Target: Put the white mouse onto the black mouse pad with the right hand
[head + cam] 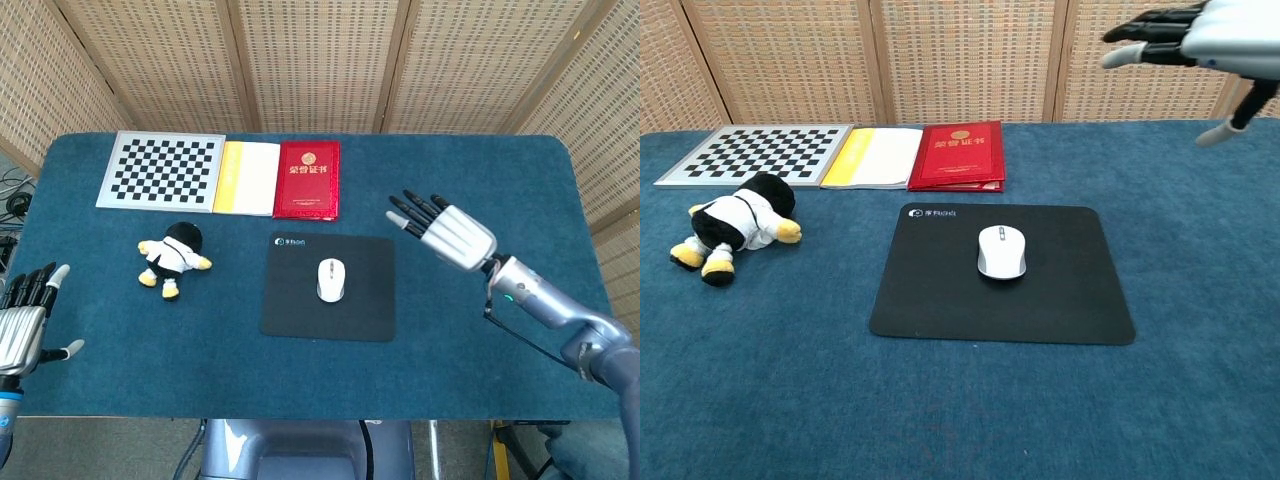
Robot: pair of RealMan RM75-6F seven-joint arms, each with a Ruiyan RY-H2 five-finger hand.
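Head view shows the white computer mouse (330, 279) resting on the flat black mouse pad (300, 310), right hand (452, 235) released with fingers spread, so nothing seems left.

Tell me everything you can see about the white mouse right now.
The white mouse is small and oval, glossy like plastic, with a grey scroll wheel and a seam between its buttons. It lies flat near the middle of the black mouse pad, front end toward the table's far edge. No cord shows. Only the pad touches it; the right hand hangs open, well away.
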